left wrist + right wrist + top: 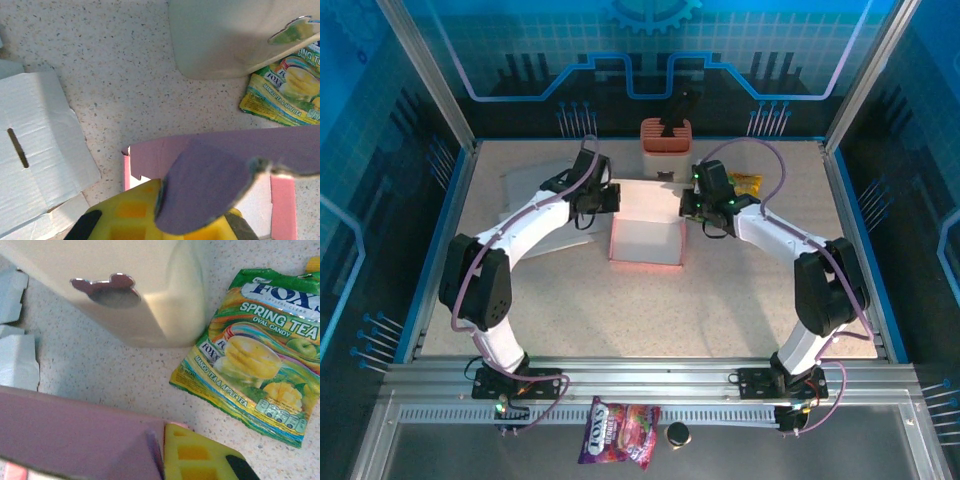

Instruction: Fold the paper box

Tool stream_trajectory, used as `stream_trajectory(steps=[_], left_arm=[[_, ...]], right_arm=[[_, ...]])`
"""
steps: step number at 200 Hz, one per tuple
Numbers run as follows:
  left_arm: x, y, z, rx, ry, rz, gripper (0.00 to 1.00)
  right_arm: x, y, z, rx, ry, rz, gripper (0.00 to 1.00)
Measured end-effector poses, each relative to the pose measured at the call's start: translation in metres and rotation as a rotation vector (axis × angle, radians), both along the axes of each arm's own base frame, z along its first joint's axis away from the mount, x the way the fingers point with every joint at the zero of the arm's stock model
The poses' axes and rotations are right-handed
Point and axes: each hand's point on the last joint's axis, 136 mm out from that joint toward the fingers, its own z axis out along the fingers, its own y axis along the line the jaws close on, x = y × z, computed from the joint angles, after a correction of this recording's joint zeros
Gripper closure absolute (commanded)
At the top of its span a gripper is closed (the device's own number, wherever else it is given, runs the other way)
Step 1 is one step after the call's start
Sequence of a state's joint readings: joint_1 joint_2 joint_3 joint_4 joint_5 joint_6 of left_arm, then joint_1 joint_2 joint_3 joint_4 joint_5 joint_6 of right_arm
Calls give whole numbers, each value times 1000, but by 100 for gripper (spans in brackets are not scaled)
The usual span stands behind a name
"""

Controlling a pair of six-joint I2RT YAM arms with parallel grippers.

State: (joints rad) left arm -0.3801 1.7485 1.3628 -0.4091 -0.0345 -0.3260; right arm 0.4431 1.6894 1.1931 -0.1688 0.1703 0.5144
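Paperboard like this should handle as light and springy, stiff only along its scored creases. I judge it would buckle or tear if squeezed mid-panel, and would slide on the speckled worktop (pixel 740 300) if pushed from one side. The paper box (pixel 647 235), pink outside and white inside, sits open-topped directly between the two sets of jaws, touching both. The left gripper (pixel 600 197) has narrow jaws, and a rounded flap (pixel 205 190) of the box passes between its yellow pads (pixel 125 220), so it appears pinched there. The right gripper (pixel 698 205) is likewise narrow, with a side panel (pixel 75 435) pressed against its one visible pad (pixel 200 455), which looks like a pinch on that edge. Just beyond the right jaws lies a green candy packet (pixel 250 355), and a pale container (pixel 150 290) stands ahead of both. Flat white cardboard (pixel 40 150) lies outboard of the left jaws. The best holds are probably flap edges close to a crease, one each side, so the walls fold rather than crumple.
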Motion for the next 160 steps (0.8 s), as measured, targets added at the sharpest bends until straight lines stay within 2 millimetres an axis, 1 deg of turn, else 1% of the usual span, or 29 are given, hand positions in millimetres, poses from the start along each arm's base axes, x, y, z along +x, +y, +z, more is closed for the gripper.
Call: stream_trajectory(steps=[9,28,53,112,160], left_arm=[[-1,1,-5,-11,5,4,100],[-6,1,-17,-24,20,4,100],[-14,1,-26,-46,31,7,100],[-27,0,-27,-124,7,14,100],[-32,-6,-26,-206,43,48,100]], right_arm=[[0,1,-3,4,-14,-10,100],[-4,4,-16,1,-36,-20,100],[-11,5,-23,-4,-88,-29,100],[-28,5,-22,-4,-201,-35,100],[-31,4,-22,-18,-225,-31,100]])
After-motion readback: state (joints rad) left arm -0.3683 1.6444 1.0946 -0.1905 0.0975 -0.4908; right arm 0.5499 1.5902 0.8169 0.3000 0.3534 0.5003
